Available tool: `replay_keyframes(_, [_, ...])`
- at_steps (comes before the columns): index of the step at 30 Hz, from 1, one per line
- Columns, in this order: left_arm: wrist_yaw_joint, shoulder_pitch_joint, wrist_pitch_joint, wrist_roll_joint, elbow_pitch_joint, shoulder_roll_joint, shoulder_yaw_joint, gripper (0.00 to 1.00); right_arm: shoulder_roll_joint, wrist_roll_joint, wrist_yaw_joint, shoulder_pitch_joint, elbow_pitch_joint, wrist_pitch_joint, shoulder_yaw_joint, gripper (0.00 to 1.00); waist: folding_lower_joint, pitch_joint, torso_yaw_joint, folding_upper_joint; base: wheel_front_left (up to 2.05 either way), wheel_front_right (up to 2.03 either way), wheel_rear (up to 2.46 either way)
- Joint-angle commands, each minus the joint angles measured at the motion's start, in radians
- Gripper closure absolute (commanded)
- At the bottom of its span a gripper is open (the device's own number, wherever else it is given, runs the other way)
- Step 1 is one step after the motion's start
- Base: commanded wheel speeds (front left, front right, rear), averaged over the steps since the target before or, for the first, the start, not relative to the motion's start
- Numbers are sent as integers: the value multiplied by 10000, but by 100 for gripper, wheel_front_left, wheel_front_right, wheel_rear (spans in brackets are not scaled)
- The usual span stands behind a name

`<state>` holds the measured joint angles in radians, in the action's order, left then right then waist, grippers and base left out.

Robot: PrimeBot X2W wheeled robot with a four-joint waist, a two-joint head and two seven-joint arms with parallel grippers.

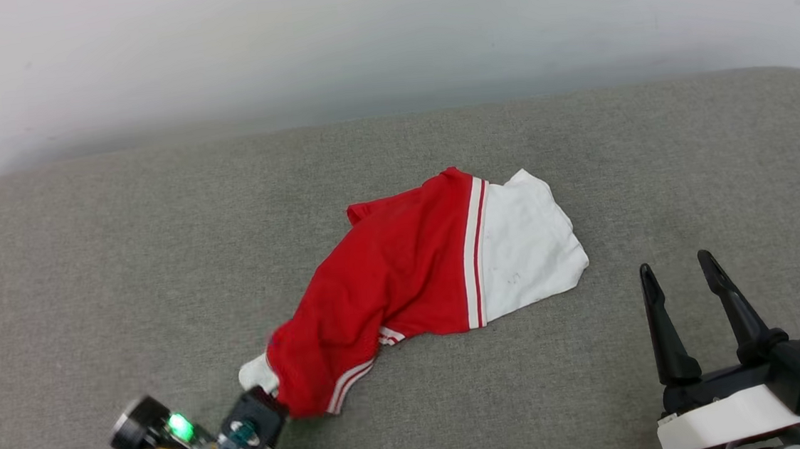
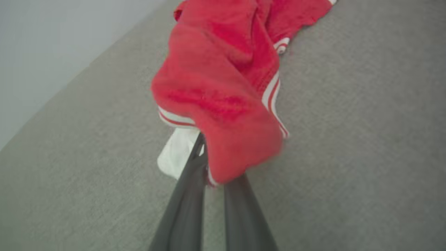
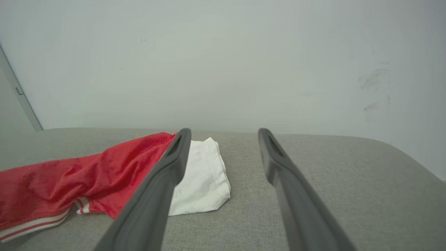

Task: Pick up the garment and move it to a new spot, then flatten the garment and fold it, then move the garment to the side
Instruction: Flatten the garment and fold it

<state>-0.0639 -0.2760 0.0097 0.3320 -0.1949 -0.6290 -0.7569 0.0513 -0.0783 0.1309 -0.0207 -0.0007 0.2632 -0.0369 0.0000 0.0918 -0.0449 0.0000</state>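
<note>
Grey surface [image 1: 121, 225] open around garment [image 1: 410, 266]; wall [image 1: 356, 28] (apparently close) bounds far edge.

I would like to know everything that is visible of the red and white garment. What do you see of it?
The garment is a red jersey-like shirt of soft, thin cloth. It lies crumpled and drawn out diagonally on the grey upholstered surface. One white sleeve lies flat at its far right end, bordered by red-and-white striped trim. Its near end is pinched in the shut left gripper, and a small white part peeks out there.
</note>
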Motion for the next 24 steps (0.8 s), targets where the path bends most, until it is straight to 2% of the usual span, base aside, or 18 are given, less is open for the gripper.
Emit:
replay_keyframes(1, [159,182,101,107,-329,265,-228,100,-17,76,-3,64,-26,24,61,0,0,54,-32,0,0,0,0])
replay_keyframes(8, [622,435,121,203,-1327,1082,-969,100,-17,149,-3,-25,36,24,113,0,0,-24,68,0,0,0,0])
replay_keyframes(9, [683,438,122,264,-1498,1165,-1003,67,-17,160,-3,-23,47,24,103,0,0,-64,95,0,0,0,0])
replay_keyframes(10, [724,441,132,287,-1656,1218,-1045,18,-17,167,-3,-27,53,24,90,0,0,-117,125,0,0,0,0])
replay_keyframes(11, [758,437,102,314,-1815,1260,-1078,0,-17,167,-3,-36,61,24,77,0,0,-171,155,0,0,0,0])
replay_keyframes(19, [502,486,-1155,663,-2283,1275,-530,0,-17,190,-3,-262,115,24,105,0,0,-698,445,0,0,0,0])
replay_keyframes(24, [-47,679,-1905,674,-1603,898,-71,0,-16,180,-5,-374,50,24,180,0,0,-953,574,0,0,0,0])
